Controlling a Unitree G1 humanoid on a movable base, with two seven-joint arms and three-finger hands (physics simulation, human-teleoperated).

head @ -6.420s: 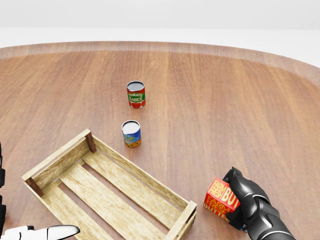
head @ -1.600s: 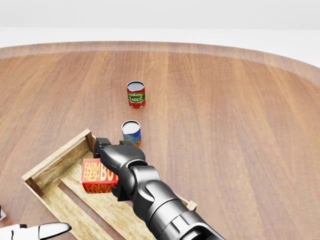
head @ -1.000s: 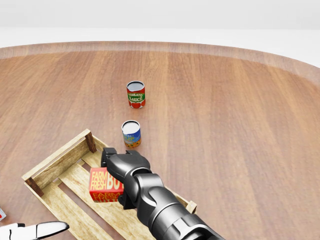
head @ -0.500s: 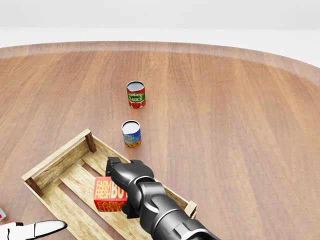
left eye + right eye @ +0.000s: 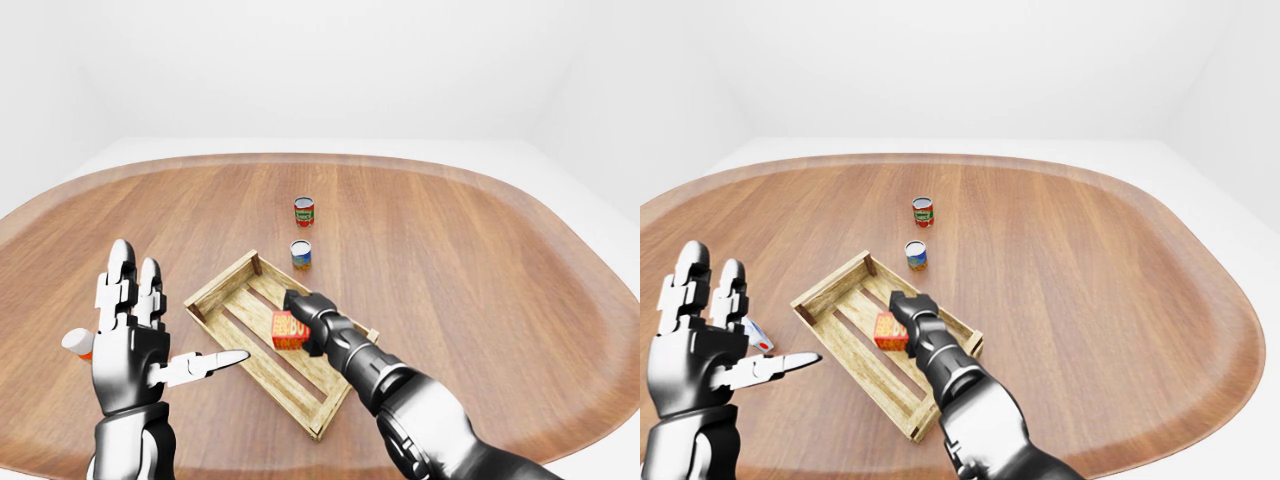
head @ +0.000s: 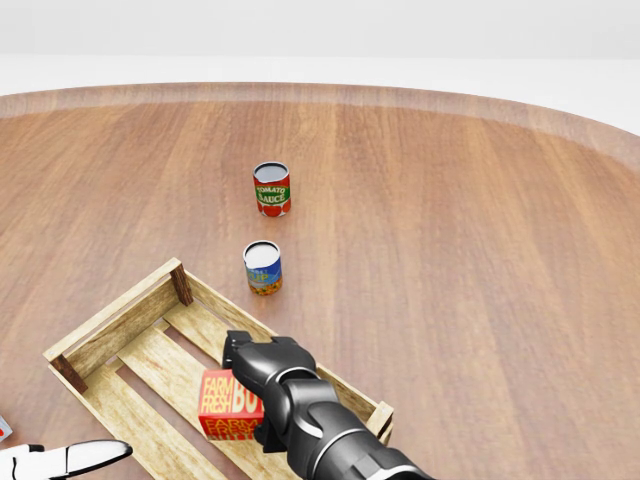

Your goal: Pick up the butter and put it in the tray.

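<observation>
Head view — butter [image 6: 230, 404] upright over tray [image 6: 112, 322], label leftward; right fingers [image 6: 262, 362] clamp it; left fingers [image 5: 135, 290] spread.

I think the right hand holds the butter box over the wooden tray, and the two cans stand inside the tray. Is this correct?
Not quite. The right hand does hold the butter box over the wooden tray, but the head view shows the two cans standing on the table, outside the tray.
</observation>
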